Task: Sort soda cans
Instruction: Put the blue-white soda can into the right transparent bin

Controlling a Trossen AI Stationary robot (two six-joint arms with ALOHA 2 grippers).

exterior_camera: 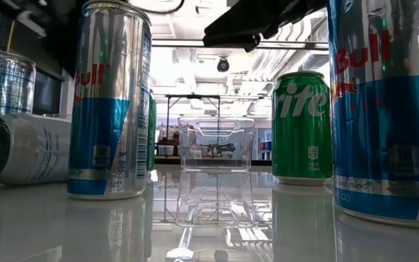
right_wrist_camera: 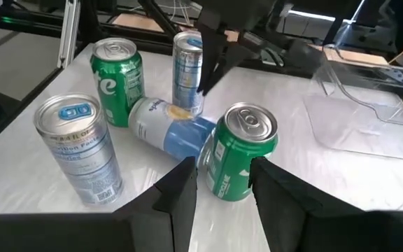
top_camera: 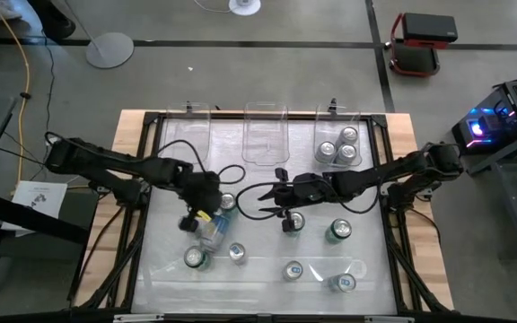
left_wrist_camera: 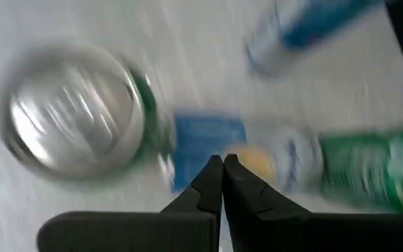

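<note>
Gripping nothing, the right end effector (right_wrist_camera: 222,183) faces a toppled silver-blue can (right_wrist_camera: 168,131).

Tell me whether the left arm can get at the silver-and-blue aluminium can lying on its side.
Probably yes: the left pincer hangs right above the silver-and-blue aluminium can with nothing between them. It is shut, so it must open first, and an upright green can stands close beside.
</note>
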